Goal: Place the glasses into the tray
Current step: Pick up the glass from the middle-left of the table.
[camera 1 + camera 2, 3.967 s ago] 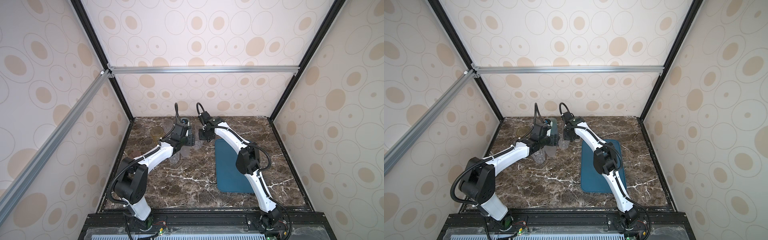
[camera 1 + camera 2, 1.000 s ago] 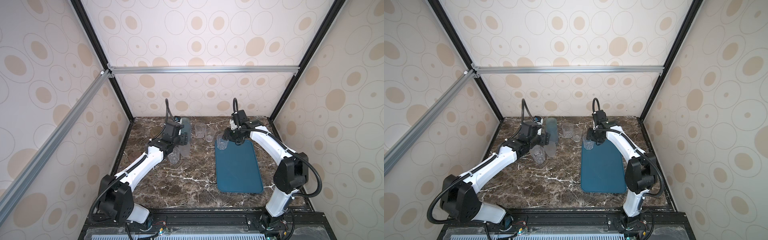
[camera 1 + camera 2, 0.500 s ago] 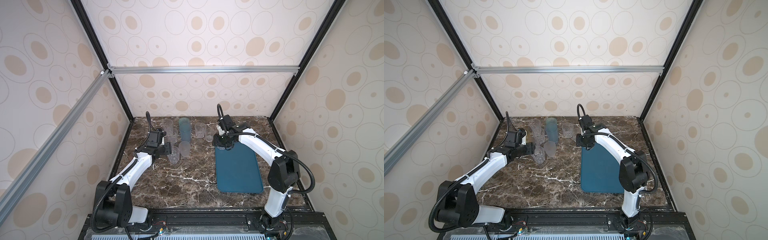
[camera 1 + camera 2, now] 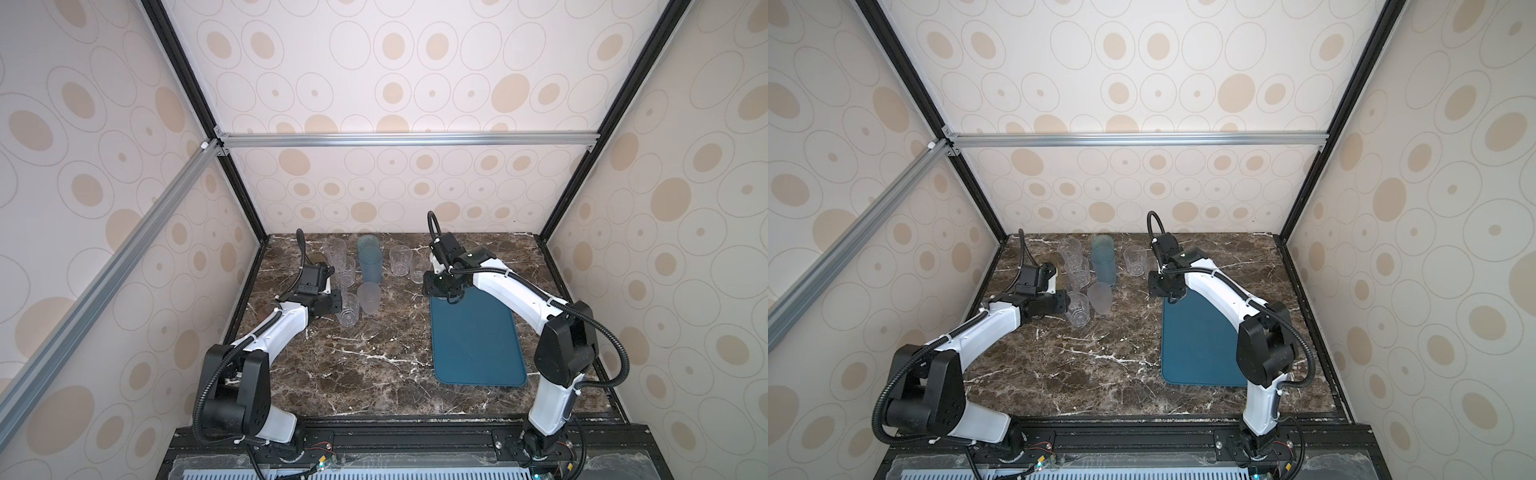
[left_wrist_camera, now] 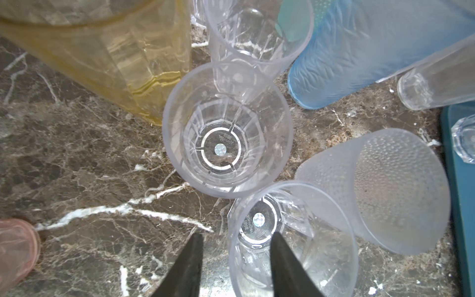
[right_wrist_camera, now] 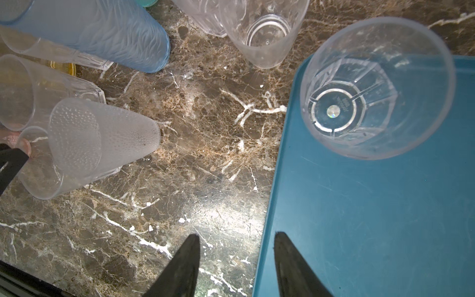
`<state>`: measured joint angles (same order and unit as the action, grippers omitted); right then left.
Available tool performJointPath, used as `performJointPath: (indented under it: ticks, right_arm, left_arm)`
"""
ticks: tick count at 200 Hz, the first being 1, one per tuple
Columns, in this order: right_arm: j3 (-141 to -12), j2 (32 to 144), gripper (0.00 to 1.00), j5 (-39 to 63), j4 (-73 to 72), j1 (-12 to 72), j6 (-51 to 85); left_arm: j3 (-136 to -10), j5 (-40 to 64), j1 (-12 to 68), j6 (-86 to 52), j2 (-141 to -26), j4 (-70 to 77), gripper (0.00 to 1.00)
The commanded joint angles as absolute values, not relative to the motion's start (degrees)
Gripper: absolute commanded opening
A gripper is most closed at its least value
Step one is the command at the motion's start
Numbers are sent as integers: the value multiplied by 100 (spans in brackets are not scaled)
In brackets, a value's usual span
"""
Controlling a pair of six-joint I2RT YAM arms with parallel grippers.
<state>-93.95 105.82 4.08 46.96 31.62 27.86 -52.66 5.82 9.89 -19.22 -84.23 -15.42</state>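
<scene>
tray [image 4: 478, 345]: flat, rectangular, dark teal-blue plastic, lying on the dark marble surface [image 4: 374, 365].
placed tumbler [image 6: 377, 87]: clear, faceted, upright inside the tray's far corner on the cluster side.
other glasses: all off the tray, most bunched well apart from it on the left arm's side, two clear ones close by its far corner.
step in hand: judged as the pick-up of a second glass, with one standing on the tray.
left claw [image 5: 237, 234]: partly open, astride the wall of the front tumbler [image 5: 293, 239], a clear faceted one at the cluster's near end. One finger [image 5: 284, 262] inside, the other outside with a sliver of gap at the rim. Not clamped as far as seen.
right claw [image 6: 237, 235]: open and empty, astride the tray's long edge, just short of the placed tumbler.
next move: probably a pinch on the wall and a straight lift clear of the frosted dimpled tumbler [image 5: 385, 190] just beside it, perhaps touching. Then a carry across to the tray, with the right arm kept out of the path.
left wrist view only: finger placement at the rim. Also the amber-yellow tumbler [image 5: 102, 51] and small pinkish tumbler [image 5: 15, 246] on the cluster's side away from the tray, hard to make out from above.
right wrist view only: the placed tumbler whole, hidden under the wrist in both top views.
top views only: the tray's full length.
</scene>
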Motion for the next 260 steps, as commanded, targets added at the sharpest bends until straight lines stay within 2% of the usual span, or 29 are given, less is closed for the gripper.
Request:
performJointPath:
  ticks: [1,41,117,199,228,260]
  right_arm:
    - [-9474,10685,50,308,4823,3219,2839]
    - [-9523,10736,49,358,4802,3248,2917]
    - [-9612,10741,48,413,4726,3282,3069]
    - [-9701,10749,48,519,4755,3295,3095]
    - [-9812,10695,48,603,4824,3318,3117]
    - [-9970,10480,48,665,4912,3355,3140]
  left_arm:
    - [-5195,648,950,-1846,-8446,-1424,36]
    - [-5091,554,955,-1705,-8502,-1465,31]
    - [-4986,708,965,-1720,-8309,-1628,15]
    - [-5123,531,966,-1705,-7761,-2286,5]
    - [-5445,415,966,-1761,-7475,-2797,0]
    - [-6152,208,973,-1869,-7064,-3434,0]
